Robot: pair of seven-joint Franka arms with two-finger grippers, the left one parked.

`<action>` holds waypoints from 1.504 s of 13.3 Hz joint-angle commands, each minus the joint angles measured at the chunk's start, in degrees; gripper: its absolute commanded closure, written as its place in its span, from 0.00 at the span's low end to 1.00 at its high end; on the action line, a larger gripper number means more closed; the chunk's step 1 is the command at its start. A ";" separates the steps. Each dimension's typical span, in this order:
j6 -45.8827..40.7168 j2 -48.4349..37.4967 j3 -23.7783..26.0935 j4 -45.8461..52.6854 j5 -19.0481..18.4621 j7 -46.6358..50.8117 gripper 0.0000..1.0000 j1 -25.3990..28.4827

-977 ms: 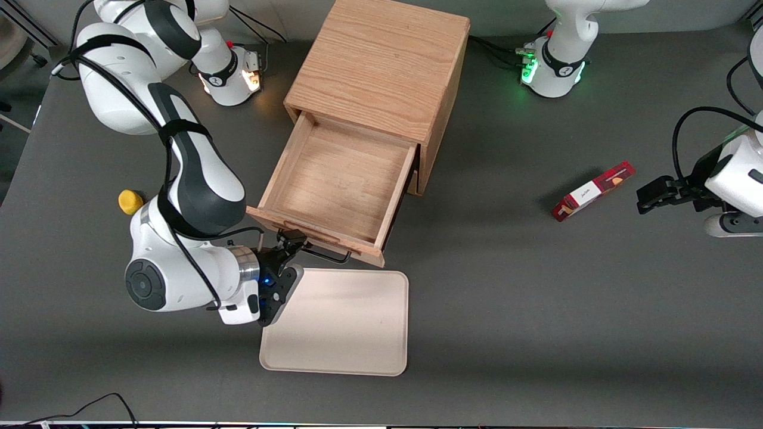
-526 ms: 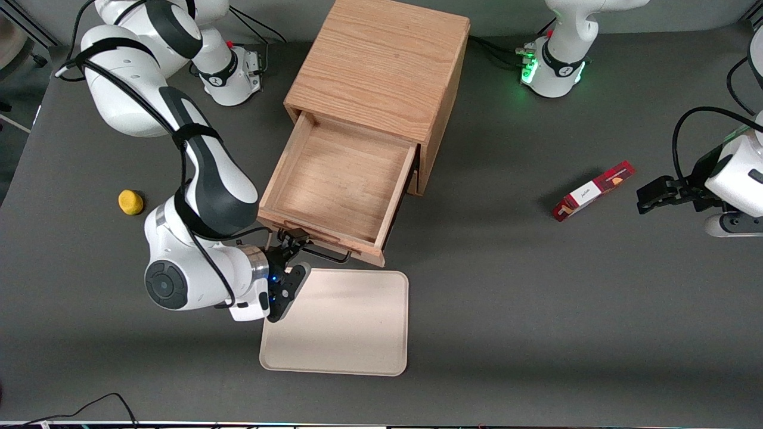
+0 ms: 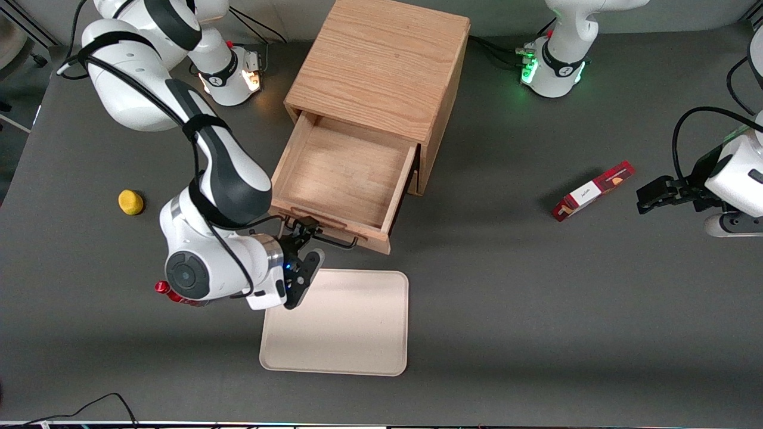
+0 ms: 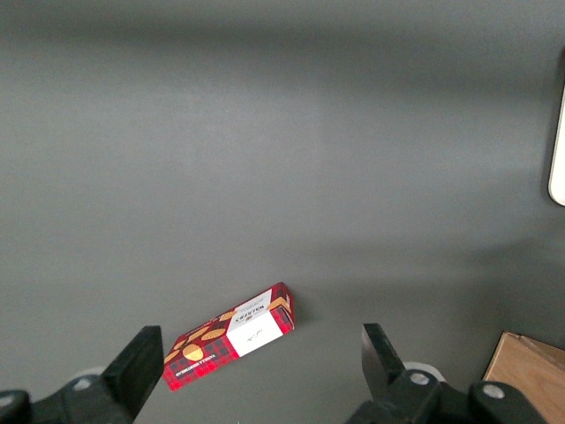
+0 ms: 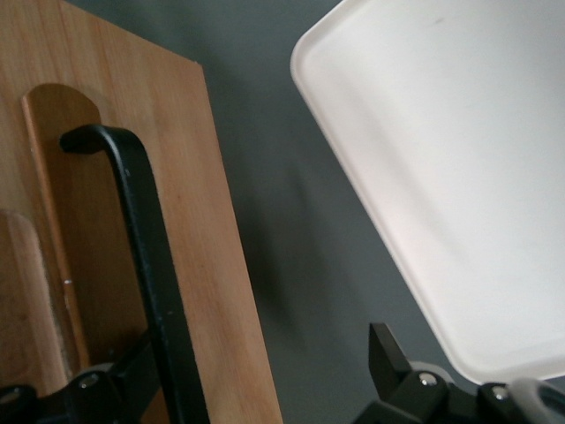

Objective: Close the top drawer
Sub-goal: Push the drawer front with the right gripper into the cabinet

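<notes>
One top drawer (image 3: 346, 179) half out, bare inside; fingers (image 3: 312, 241) wide, straddling handle (image 3: 331, 241).

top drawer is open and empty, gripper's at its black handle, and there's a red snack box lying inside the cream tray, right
Not quite. The front view shows the top drawer open and empty with the gripper at its black handle, but the cream tray holds nothing. The red snack box lies on the table, toward the parked arm's end.

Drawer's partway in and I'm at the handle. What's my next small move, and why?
Probably keep pushing the light oak top drawer straight into the wooden cabinet. Its shallow box interior is mostly exposed, so it is not yet shut, and the tool sits at the black wire handle, fingers open, above the cream tray's edge.
</notes>
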 commanded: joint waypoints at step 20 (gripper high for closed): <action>13.28 -20.66 13.09 -35.70 0.20 8.88 0.00 -2.41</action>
